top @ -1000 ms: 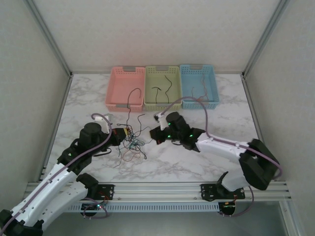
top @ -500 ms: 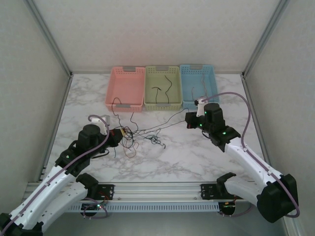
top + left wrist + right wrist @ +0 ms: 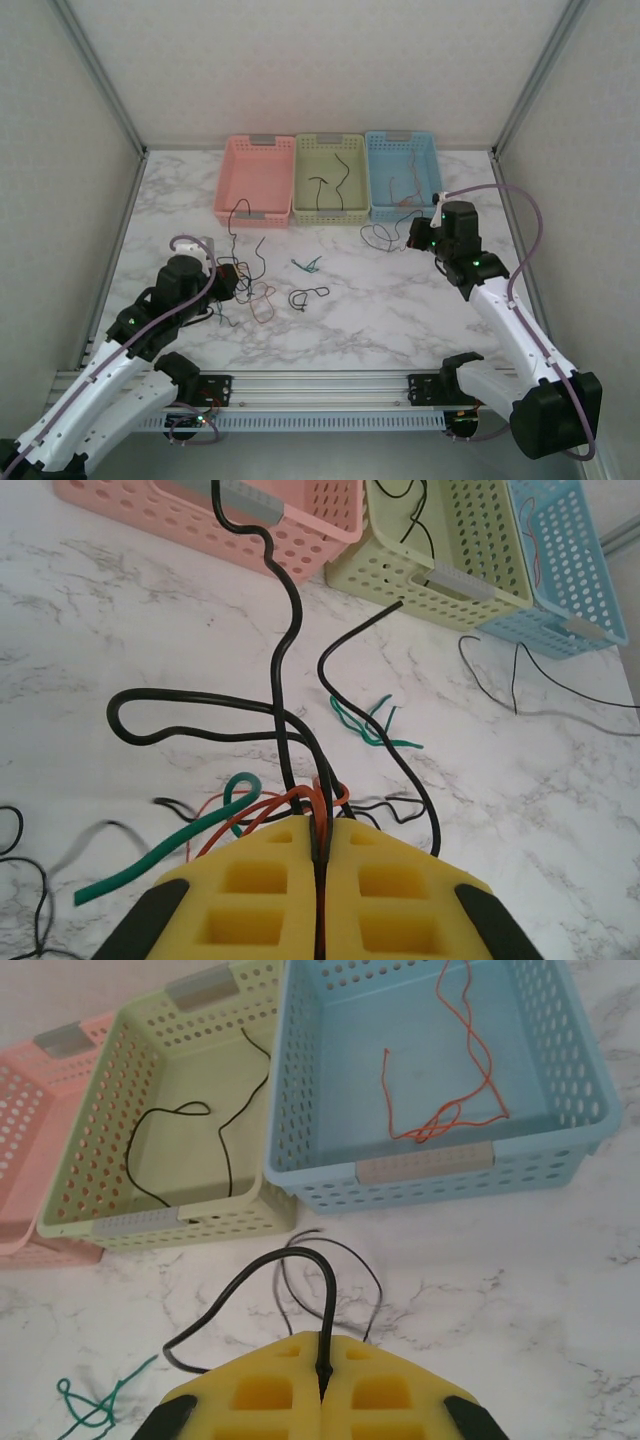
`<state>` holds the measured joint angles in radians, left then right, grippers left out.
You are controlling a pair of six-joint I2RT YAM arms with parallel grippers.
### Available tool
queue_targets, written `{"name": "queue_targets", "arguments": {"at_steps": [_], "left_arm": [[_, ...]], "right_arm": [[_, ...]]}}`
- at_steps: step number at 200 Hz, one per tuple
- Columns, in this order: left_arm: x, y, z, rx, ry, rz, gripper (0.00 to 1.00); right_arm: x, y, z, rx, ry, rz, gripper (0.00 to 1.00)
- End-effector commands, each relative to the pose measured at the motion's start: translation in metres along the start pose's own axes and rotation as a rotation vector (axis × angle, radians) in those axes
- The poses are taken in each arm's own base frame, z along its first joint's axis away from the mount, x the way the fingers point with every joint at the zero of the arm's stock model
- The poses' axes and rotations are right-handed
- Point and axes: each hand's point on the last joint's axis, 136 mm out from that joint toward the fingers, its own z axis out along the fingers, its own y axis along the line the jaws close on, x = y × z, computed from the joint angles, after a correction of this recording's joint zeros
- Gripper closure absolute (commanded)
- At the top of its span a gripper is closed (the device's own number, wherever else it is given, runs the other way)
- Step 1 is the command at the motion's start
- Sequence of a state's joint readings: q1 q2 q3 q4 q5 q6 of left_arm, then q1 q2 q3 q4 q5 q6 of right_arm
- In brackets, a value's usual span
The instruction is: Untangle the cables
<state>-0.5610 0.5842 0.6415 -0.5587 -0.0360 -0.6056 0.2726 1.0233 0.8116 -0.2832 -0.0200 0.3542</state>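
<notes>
1. Cables [image 3: 255, 290]: small clump on the counter [image 3: 400, 320], front-left, right at my left tool [image 3: 320, 825]. Black, orange/red & green strands all crossed.
2. Already apart mid-counter: a green strand [image 3: 308, 264] and a black curl [image 3: 308, 296], neither touching the clump.
3. Handling (my guess): v. light, limp but springy, so the curls hook each other. Insulation looks smooth, so prob. slippery. Best hold is near a free end or an outer loop, not mid-knot. Pull slow.
4. Left tool: yellow foam pads [image 3: 260, 880] pressed together, black + orange strands pinched between them.
5. Right tool [image 3: 322, 1345]: closed on one black strand [image 3: 328, 1310] that arcs out over the counter, just in front of the blue basket [image 3: 420, 1168].
6. Surroundings: three perforated plastic baskets in a row at the back: pink basket [image 3: 255, 215], green basket [image 3: 330, 216], then blue. Green holds black wires [image 3: 175, 1109], blue an orange strand [image 3: 438, 1126]. Counter is smooth, white marble-look.
</notes>
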Motion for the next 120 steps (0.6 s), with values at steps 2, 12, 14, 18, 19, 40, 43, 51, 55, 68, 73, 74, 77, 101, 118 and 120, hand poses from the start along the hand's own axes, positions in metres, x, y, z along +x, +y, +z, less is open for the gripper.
{"name": "queue_targets", "arguments": {"at_steps": [2,12,14,18,19,40,43,51,55,68,73,74,77,101,118,120], "left_arm": [[-0.006,-0.001,-0.002,0.0,-0.02,-0.002,1.0],[-0.005,-0.001,-0.001,0.003,-0.015,-0.003,1.0],[-0.005,-0.002,-0.001,0.004,-0.015,-0.002,1.0],[-0.005,-0.002,0.0,0.003,-0.012,-0.001,1.0],[-0.005,-0.002,0.0,0.003,-0.012,-0.001,1.0],[-0.003,-0.002,0.002,0.005,-0.004,-0.001,1.0],[-0.003,-0.002,0.002,0.006,-0.004,-0.001,1.0],[-0.003,-0.002,0.003,0.007,-0.003,-0.001,1.0],[-0.003,-0.002,0.003,0.006,-0.002,-0.002,1.0],[-0.002,-0.002,0.004,0.008,-0.001,-0.003,1.0],[-0.002,-0.003,0.004,0.009,0.0,-0.003,1.0],[-0.002,-0.003,0.004,0.009,-0.001,-0.005,1.0],[-0.002,-0.002,0.004,0.008,0.0,-0.005,1.0],[0.0,-0.003,0.006,0.014,0.009,-0.008,1.0],[0.001,-0.003,0.008,0.011,0.013,-0.006,1.0],[0.001,-0.003,0.008,0.013,0.014,-0.006,1.0]], "right_arm": [[-0.019,0.021,-0.012,-0.094,-0.042,0.003,1.0],[-0.025,0.027,-0.017,-0.117,-0.053,0.0,1.0],[-0.026,0.028,-0.018,-0.122,-0.055,0.0,1.0],[-0.03,0.031,-0.02,-0.132,-0.061,-0.002,1.0],[-0.03,0.031,-0.021,-0.135,-0.062,-0.003,1.0],[-0.051,0.049,-0.038,-0.205,-0.112,-0.008,1.0],[-0.055,0.052,-0.041,-0.217,-0.123,-0.008,1.0],[-0.065,0.06,-0.05,-0.252,-0.149,-0.008,1.0],[-0.069,0.064,-0.053,-0.266,-0.159,-0.009,1.0],[-0.087,0.078,-0.068,-0.327,-0.204,-0.014,1.0],[-0.093,0.082,-0.073,-0.342,-0.222,-0.015,1.0],[-0.095,0.083,-0.073,-0.344,-0.225,-0.014,1.0],[-0.098,0.085,-0.076,-0.352,-0.235,-0.014,1.0],[-0.129,0.102,-0.093,-0.409,-0.305,-0.012,1.0],[-0.15,0.114,-0.101,-0.447,-0.339,-0.011,1.0],[-0.152,0.115,-0.102,-0.45,-0.341,-0.011,1.0]]}}
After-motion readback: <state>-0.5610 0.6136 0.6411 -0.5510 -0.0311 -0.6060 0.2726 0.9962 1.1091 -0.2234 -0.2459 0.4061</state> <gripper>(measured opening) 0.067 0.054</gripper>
